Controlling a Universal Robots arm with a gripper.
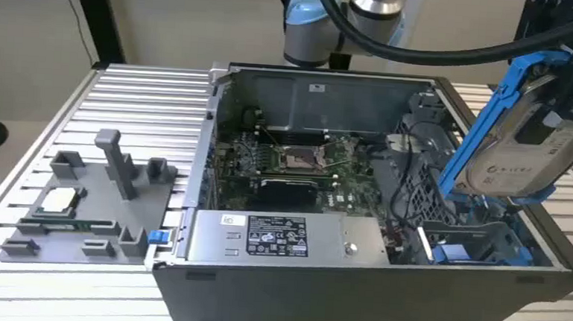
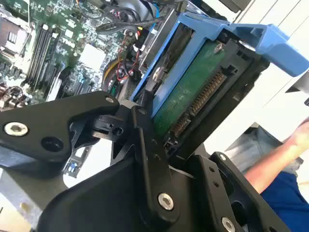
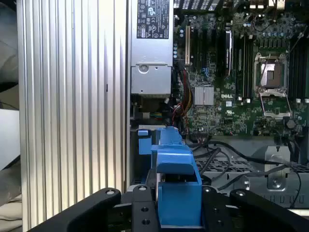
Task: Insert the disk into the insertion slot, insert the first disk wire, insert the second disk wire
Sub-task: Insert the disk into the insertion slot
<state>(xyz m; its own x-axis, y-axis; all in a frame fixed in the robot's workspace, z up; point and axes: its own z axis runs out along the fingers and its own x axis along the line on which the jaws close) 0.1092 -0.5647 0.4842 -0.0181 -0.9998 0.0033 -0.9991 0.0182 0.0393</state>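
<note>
"Gripper (image 2: 190, 104), status?"
"Clamped on the disk (image 1: 510, 159), blue carrier pinched between its fingers."
"Disk position?"
"Tilted steeply, raised over the open computer case (image 1: 358, 303), at the exterior view's right. The insertion slot (image 1: 470, 250) is below its lower end, blue latches showing. Disk not yet in."

power-supply box (image 1: 341, 242) | motherboard (image 1: 297, 161) | grey fixture tray (image 1: 83, 223) on ribbed table (image 1: 141, 99) | person's arm (image 2: 270, 162)

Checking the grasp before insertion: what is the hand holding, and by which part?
The disk, clamped by the hand across its blue carrier frame at the connector end.
</note>
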